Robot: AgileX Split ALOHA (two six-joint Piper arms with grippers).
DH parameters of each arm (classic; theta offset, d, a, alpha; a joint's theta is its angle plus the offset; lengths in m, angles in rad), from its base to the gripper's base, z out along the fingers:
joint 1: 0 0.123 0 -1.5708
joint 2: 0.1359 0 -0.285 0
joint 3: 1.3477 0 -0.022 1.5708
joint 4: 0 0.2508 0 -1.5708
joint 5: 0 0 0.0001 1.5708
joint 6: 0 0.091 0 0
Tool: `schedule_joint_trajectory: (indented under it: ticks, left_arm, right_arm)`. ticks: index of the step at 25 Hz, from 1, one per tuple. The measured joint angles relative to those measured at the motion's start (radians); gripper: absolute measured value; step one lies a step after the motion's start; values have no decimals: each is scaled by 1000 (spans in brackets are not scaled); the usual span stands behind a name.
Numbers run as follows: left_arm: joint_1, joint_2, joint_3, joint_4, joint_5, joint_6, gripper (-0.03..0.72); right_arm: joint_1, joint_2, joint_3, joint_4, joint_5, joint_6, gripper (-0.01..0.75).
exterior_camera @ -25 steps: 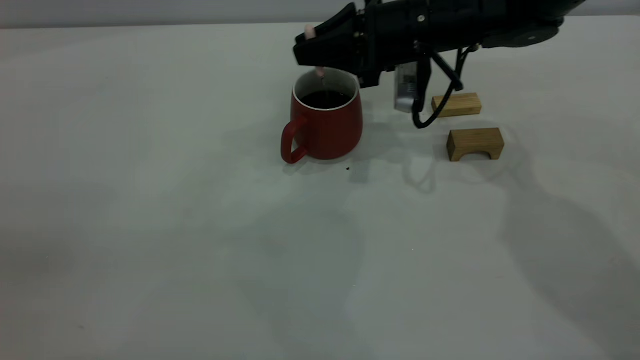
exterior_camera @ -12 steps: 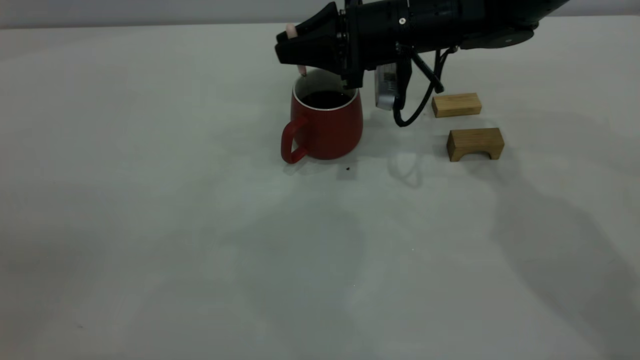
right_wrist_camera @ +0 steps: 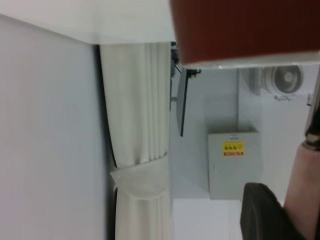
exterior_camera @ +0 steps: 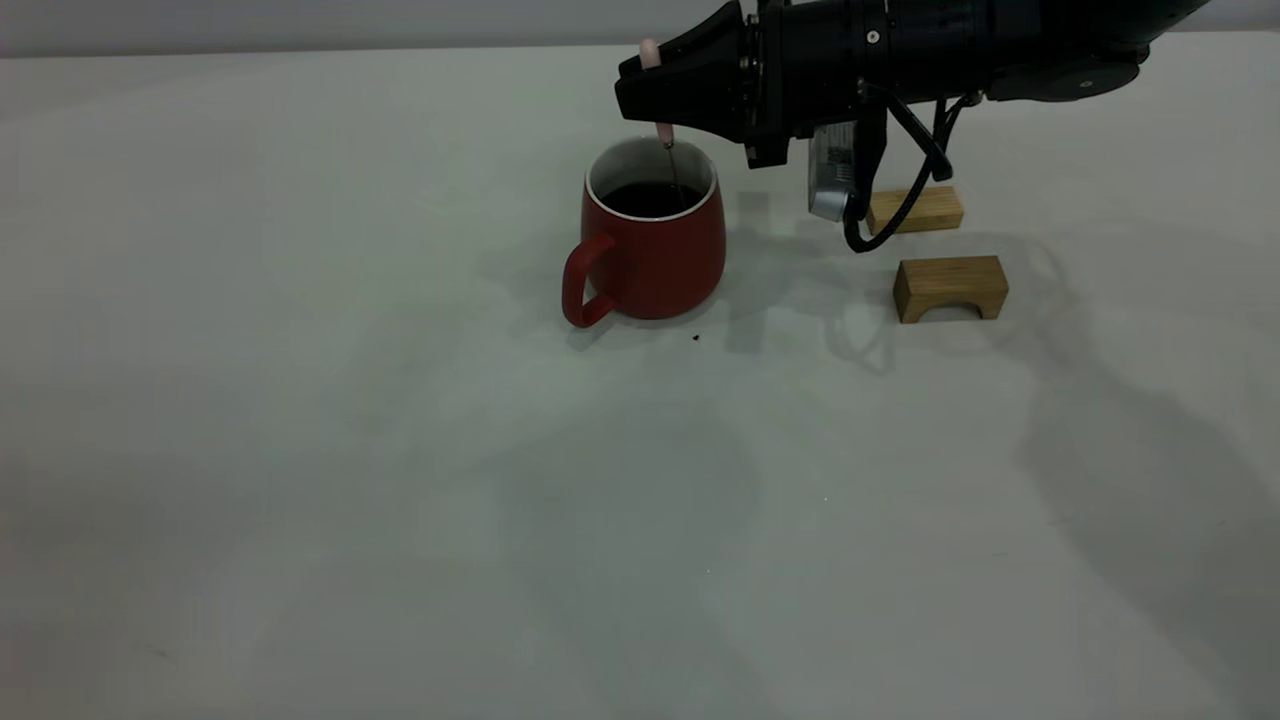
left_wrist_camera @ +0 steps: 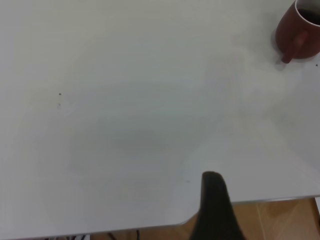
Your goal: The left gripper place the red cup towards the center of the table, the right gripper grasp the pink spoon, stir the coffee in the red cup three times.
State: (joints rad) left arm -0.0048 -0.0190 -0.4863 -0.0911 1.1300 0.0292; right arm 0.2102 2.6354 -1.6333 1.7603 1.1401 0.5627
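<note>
Near to far, we first saw bare table [exterior_camera: 400,520], nothing on the front stretch. Mid-table sat the red cup [exterior_camera: 655,245], upright, handle toward the camera's left, a tiny dark speck [exterior_camera: 696,338] just beside its base. Coffee [exterior_camera: 650,199] showed dark against the white inside, filling the cup well short of the rim. Right of the cup were two wooden blocks [exterior_camera: 950,286], apart from it, the farther one partly behind the arm's cable.

Above the far rim of the cup hung the right gripper [exterior_camera: 652,92], arm reaching in from the right side, jaws clamped on the pink spoon [exterior_camera: 660,130] at its pink handle; the metal stem ran down into the coffee. Bowl was hidden under the liquid. In the right wrist view we saw the spoon handle [right_wrist_camera: 306,190] beside one dark finger [right_wrist_camera: 265,212] and the cup wall [right_wrist_camera: 245,30] close by.

The left gripper [left_wrist_camera: 216,210] was parked off at the table edge, well apart from the cup [left_wrist_camera: 299,31]; we could not tell its jaw state.

We judged the spoon light, stiff and thin, handle smooth so it could twist in the grip; holding mid-handle looked right. Cup seemed heavy enough to stay put, but a rim knock could slop coffee
</note>
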Motion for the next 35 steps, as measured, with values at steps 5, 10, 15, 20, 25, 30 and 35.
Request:
schedule_joint_trajectory:
  ticks: [5, 10, 15, 20, 25, 30, 35]
  left_arm:
    - [0, 0, 0, 0, 0, 0, 586]
    - [0, 0, 0, 0, 0, -1, 586]
    - [0, 0, 0, 0, 0, -1, 586]
    - [0, 0, 0, 0, 0, -1, 586]
    - [0, 0, 0, 0, 0, -1, 586]
    - [0, 0, 0, 0, 0, -1, 586]
    - [0, 0, 0, 0, 0, -1, 586]
  right_arm:
    - [0, 3, 0, -7, 1, 0, 122]
    - [0, 3, 0, -2, 1, -84, 218]
    - [0, 3, 0, -2, 1, -294, 407]
    - [0, -31, 0, -76, 1, -380, 472]
    - [0, -156, 0, -338, 7, -396, 472]
    - [0, -316, 4, -756, 30, -496, 461]
    - [0, -518, 7, -1178, 48, -607, 442]
